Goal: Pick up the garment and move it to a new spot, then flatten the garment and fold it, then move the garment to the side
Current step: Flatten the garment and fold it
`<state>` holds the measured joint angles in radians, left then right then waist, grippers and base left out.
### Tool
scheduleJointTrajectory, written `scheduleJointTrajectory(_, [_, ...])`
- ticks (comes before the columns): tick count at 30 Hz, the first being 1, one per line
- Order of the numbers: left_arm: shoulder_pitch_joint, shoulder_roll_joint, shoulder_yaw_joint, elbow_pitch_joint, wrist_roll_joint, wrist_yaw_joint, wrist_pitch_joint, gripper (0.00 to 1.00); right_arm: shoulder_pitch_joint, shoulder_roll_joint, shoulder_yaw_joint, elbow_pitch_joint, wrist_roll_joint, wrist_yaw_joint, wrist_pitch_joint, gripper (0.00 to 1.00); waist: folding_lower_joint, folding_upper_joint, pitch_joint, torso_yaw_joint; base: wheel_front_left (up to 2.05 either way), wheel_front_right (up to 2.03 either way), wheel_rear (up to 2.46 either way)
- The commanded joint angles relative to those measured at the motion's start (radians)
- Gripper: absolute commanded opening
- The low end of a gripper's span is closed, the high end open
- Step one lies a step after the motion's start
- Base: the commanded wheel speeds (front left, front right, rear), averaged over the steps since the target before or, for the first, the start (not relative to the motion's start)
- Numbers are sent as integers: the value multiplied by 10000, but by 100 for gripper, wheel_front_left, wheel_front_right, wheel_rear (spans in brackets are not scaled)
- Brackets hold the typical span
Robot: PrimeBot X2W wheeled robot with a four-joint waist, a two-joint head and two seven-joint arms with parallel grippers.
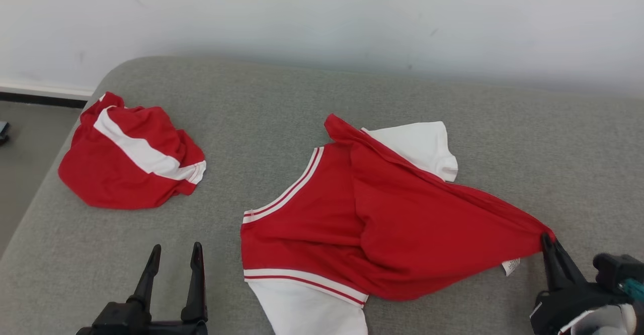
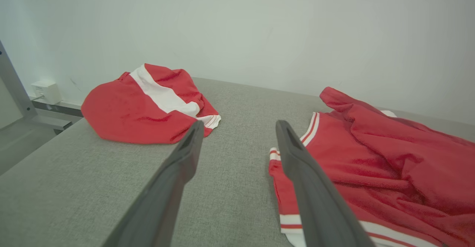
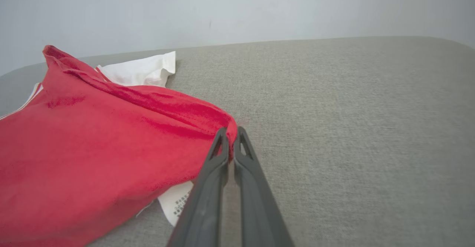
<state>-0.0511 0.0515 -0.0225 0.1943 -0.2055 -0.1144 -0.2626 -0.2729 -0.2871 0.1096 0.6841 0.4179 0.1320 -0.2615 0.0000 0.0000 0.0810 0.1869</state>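
A red garment [image 1: 382, 219] with white sleeves and striped trim lies crumpled across the middle of the grey cushion [image 1: 282, 103]. Its hem is stretched to a point at the right, where my right gripper [image 1: 547, 238] is shut on the red cloth. The right wrist view shows that pinch close up, my right gripper [image 3: 231, 132] closed on the garment [image 3: 92, 147], with a white care label [image 3: 176, 202] hanging beneath. My left gripper [image 1: 174, 252] stands open at the lower left, empty, a little left of the garment's striped edge [image 2: 293, 217].
A second red and white garment [image 1: 131, 164] lies bunched near the cushion's far left edge, also in the left wrist view [image 2: 148, 106]. A pale wall [image 1: 322, 18] runs behind. Floor [image 1: 25, 144] drops away at the left. Bare cushion lies right of the pinched hem [image 3: 352, 128].
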Motion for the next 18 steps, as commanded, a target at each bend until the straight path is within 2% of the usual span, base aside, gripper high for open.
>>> scheduleJointTrajectory(1, [120, -15, 0, 17, -56, 6, -33, 100, 287, -58, -75, -148, -72, -26, -43, 0, 0, 0, -208, -493, 0, 0, 0])
scheduleJointTrajectory(7, [88, -14, -154, 84, -96, 48, -33, 100, 1910, 0, -976, -1637, 8, -26, 215, 0, 0, 0, -245, -1088, 0, 0, 0])
scheduleJointTrajectory(17, [9, -12, -239, 197, -135, 39, -33, 100, 4512, 690, -2831, -4143, 243, -26, 1798, 0, 0, 0, -177, -1287, 0, 0, 0])
scheduleJointTrajectory(18, [16, -14, -237, 208, -137, 36, -33, 100, 4605, 732, -2949, -4314, 165, -26, 1925, 49, 0, 0, -178, -1288, 0, 0, 0])
